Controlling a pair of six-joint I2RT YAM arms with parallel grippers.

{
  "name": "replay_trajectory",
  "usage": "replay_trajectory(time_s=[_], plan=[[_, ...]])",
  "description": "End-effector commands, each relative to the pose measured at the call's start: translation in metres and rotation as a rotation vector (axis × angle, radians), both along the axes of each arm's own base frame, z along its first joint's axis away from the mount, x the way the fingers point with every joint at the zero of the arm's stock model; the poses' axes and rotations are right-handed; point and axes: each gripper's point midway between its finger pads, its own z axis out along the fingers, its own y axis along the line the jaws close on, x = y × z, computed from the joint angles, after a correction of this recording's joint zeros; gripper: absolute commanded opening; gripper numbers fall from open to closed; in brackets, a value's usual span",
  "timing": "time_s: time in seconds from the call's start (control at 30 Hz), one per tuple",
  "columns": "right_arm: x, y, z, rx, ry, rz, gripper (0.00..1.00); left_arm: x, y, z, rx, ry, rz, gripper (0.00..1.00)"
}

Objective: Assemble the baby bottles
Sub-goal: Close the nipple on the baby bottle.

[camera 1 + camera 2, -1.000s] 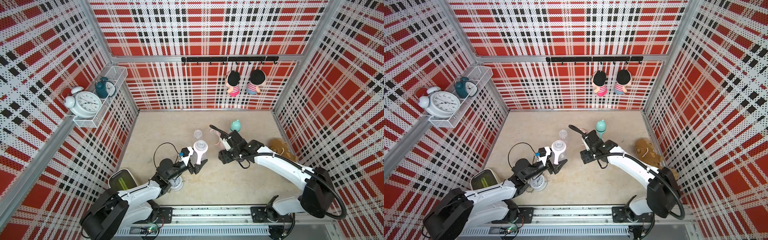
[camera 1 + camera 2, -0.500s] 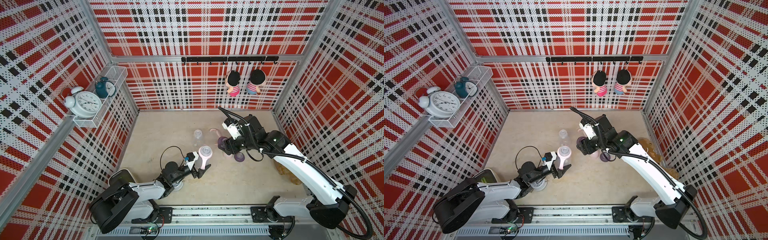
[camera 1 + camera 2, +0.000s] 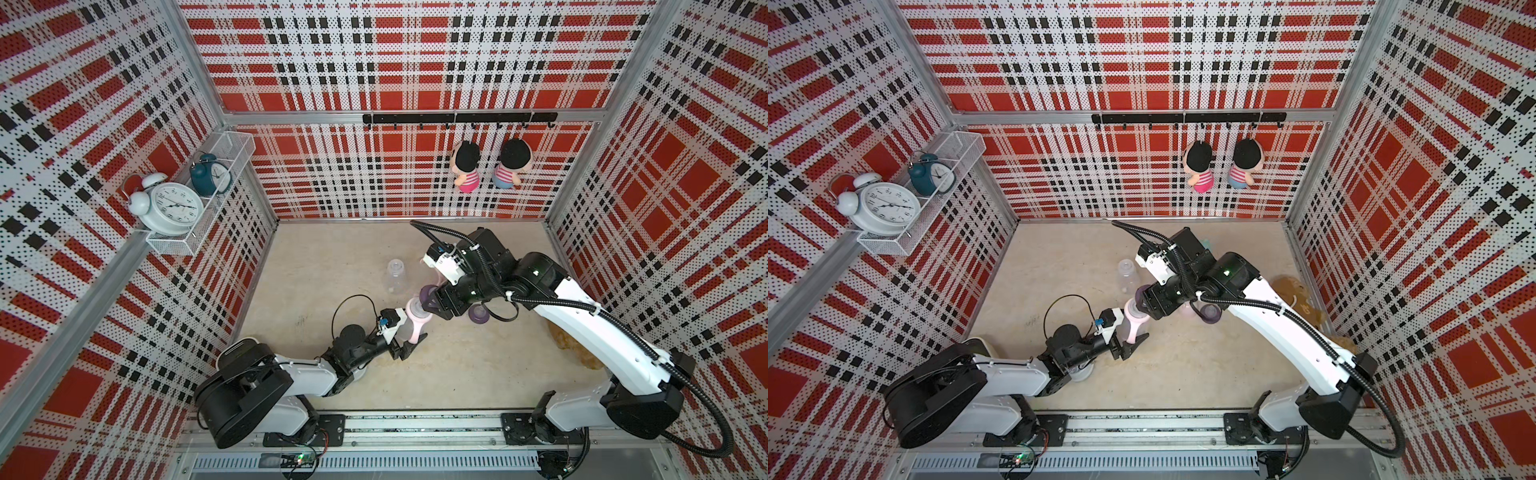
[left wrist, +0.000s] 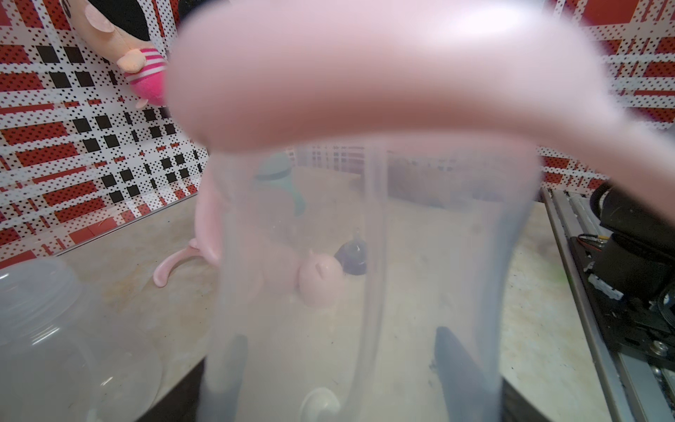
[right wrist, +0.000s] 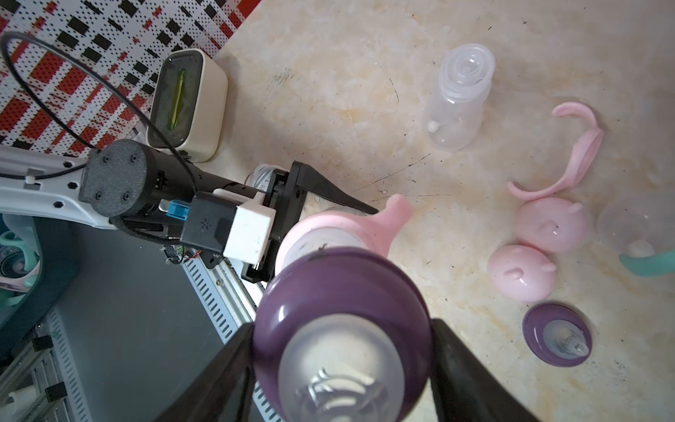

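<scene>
My left gripper is shut on a clear baby bottle that wears a pink two-handled ring at its neck. Its fingers show through the plastic. My right gripper is shut on a purple nipple collar and holds it right at that bottle's mouth; whether they touch I cannot tell. On the floor lie a second purple collar, two pink dome caps, a loose pink handle ring and a bare clear bottle.
A bottle with teal parts stands near the caps. A cream box sits by the left wall. The brown plush toy lies at the right, partly under my right arm. The arms' base rail runs along the front.
My right arm has risen from the floor and swung the purple collar over to the bottle's mouth. My left arm has shifted the bottle a little toward the front.
</scene>
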Motion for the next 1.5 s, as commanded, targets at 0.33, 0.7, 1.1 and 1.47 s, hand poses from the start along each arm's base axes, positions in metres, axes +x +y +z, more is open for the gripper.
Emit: replay_trajectory(time_s=[0.33, 0.7, 1.1, 1.47], plan=[[-0.004, 0.011, -0.015, -0.077, 0.046, 0.039, 0.64, 0.005, -0.005, 0.019, -0.014, -0.098, 0.032, 0.0], [-0.006, 0.017, -0.024, -0.096, 0.07, 0.052, 0.64, 0.007, -0.005, 0.02, -0.005, -0.112, 0.052, 0.0], [-0.002, 0.014, -0.039, -0.144, 0.096, 0.014, 0.63, 0.01, -0.006, 0.02, -0.006, -0.11, 0.064, 0.0], [0.005, 0.037, -0.047, -0.017, 0.225, -0.128, 0.61, 0.019, -0.001, 0.028, -0.029, -0.118, 0.181, 0.0]])
